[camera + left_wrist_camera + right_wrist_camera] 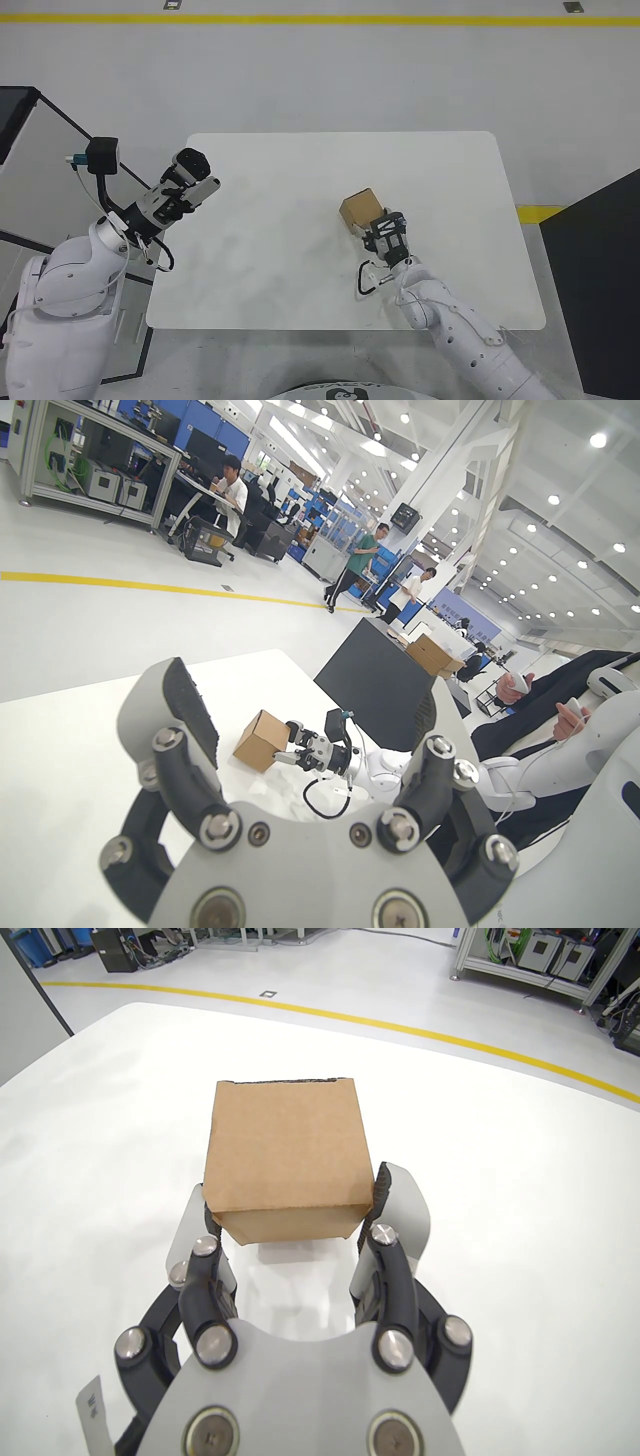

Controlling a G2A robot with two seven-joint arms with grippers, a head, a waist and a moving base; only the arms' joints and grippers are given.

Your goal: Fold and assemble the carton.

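Right pincer (292,1208) is clamped on the carton (287,1148), one pad on each side wall at the end nearest the wrist, w/ the rest of the box sticking out ahead of the fingertips over the bench (100,1128). Carton is already box-shaped: brown, top panel flat, and the near end face btw the pads looks folded in, w/ bevelled corners. Gripping the side walls prob. keeps the box square and stops it sliding while an end gets worked on; squeezing walls, not flaps, leaves the flaps free. Near end seems a bit raised off the bench, judging by the shadow under it, but can't tell for sure. Far end, i.e. the one pointing away from the right pincer, shows a dark ragged line along its top edge; can't tell whether it's closed. Left pincer (305,700) is spread wide w/ nothing btw its pads, held up above the bench and well apart from the carton, which lies ahead of and below it. It's prob. parked out of the way, aimed at the box so it can come in for any remaining flap. Judgement: task looks far along, and what's left is prob. tucking or pressing an end shut. Risk: too hard a squeeze dents thin cardboard walls, esp. near an unsupported end.
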